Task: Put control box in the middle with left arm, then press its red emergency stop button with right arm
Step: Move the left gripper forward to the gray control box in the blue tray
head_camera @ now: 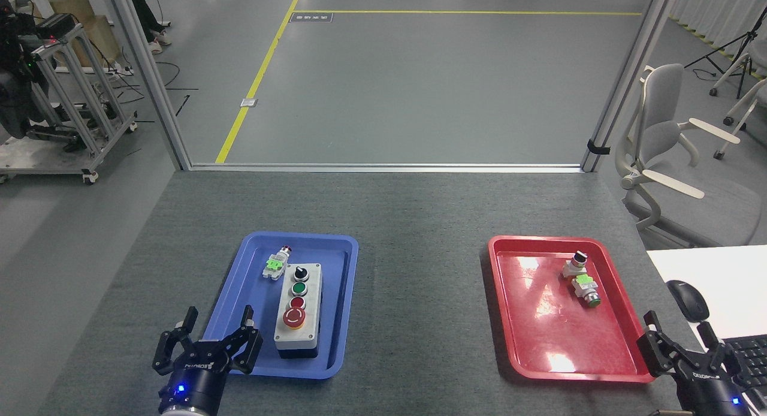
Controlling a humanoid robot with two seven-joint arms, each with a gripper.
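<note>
The left gripper (219, 320) is matte black, with two angular linkage fingers (248, 323) built of hinged bars that narrow to flat tips; a pale line of lettering, too small to read, runs across its black palm block; beneath sits a round black wrist cuff carrying a bright blue light; a silver ring edges the cuff. The right gripper (683, 339) matches it: black jointed fingers, pale lettering on the block, a blue light on its cuff.
</note>
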